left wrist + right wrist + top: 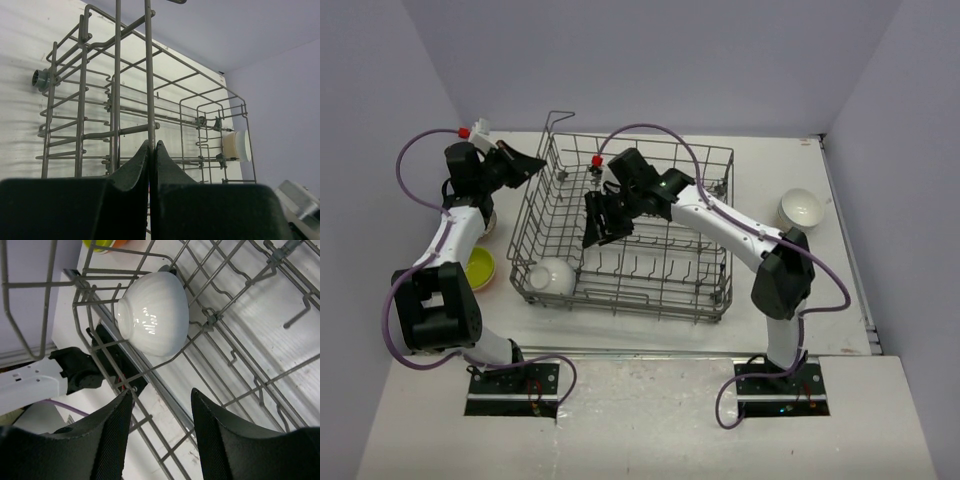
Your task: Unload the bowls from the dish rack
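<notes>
The grey wire dish rack (620, 300) stands mid-table. One white ribbed bowl (553, 275) lies on its side in the rack's near-left corner; the right wrist view shows this bowl (152, 312) just beyond my right gripper (161, 395). That right gripper (602, 232) hangs inside the rack, open and empty, apart from the bowl. My left gripper (540, 164) is at the rack's far-left corner, shut on an upright wire of the rack (117, 75), the wire pinched between the fingertips of the left gripper (151, 146).
A second white bowl (801, 208) sits on the table right of the rack, visible through the wires as a white bowl (236, 145). A yellow-green bowl (480, 268) rests left of the rack by the left arm. Purple walls enclose the table.
</notes>
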Robot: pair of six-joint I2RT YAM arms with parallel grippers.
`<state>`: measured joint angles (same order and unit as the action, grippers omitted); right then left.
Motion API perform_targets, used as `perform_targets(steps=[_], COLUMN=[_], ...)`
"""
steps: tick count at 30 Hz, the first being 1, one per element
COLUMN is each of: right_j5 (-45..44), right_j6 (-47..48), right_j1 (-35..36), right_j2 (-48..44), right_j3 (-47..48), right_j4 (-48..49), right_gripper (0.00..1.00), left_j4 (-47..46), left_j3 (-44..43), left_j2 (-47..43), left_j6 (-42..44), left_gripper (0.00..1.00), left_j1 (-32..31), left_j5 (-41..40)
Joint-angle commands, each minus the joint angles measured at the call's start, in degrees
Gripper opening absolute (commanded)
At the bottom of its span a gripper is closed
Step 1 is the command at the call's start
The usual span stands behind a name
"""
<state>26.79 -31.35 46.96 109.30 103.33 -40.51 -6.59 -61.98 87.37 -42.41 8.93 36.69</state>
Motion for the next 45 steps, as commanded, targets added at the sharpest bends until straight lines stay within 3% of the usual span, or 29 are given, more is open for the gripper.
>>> perform_targets(steps=[1, 5, 6, 10, 11, 12, 16, 20, 24, 35, 45], right_j5=[2.1, 2.6, 3.2, 5.0, 5.6, 5.3, 1.9, 1.8, 2.0, -3.8, -3.7], right_j6=[2.1, 2.4, 1.7, 0.2, 0.2, 0.1, -1.3, -2.0, -2.7, -5.2, -5.2], right_j1=[1.5, 3.1, 3.1, 3.8, 3.9, 4.0, 3.9, 3.8, 3.8, 0.2, -2.0], right_j2=[4.9, 9.2, 9.5, 10.7, 10.7, 10.7, 6.9, 4.2, 3.1, -0.1, -0.1], right_j3=[7.1, 13.0, 13.0, 12.8, 12.4, 12.1, 5.3, -1.8, -4.4, -11.2, -14.2], right_j4=[-4.4, -6.5, -6.0, -4.5, -4.1, -4.2, -1.7, 1.6, 2.4, 2.9, 2.6], right_gripper=[0.52, 0.53, 0.54, 0.54, 0.54, 0.54, 0.53, 0.52, 0.52, 0.48, 0.48], left_j4=[11.8, 11.6, 11.4, 11.4, 12.0, 12.5, 12.7, 12.0, 11.1, 12.2, 13.5], left_j3=[4.6, 4.5, 4.4, 3.3, 2.4, 2.0, 1.2, 1.1, 1.4, -2.7, -9.5], left_j2=[3.5, 4.2, 4.3, 4.4, 4.8, 5.0, 5.0, 4.6, 4.1, 1.1, 0.8], left_j6=[3.3, 2.7, 2.4, 2.5, 2.7, 3.2, 3.3, 3.5, 3.0, 4.0, 3.3], left_gripper=[0.0, 0.03, 0.15, 0.22, 0.33, 0.38, 0.43, 0.65, 0.67, 0.87, 0.88], left_j1=[-2.6, -2.6, -2.6, -2.6, -2.5, -2.5, -2.5, -2.4, -1.8, 2.6, 7.3], left_j5=[4.3, 4.5, 4.5, 4.2, 4.2, 4.1, 3.7, 4.2, 4.8, 6.0, 8.2])
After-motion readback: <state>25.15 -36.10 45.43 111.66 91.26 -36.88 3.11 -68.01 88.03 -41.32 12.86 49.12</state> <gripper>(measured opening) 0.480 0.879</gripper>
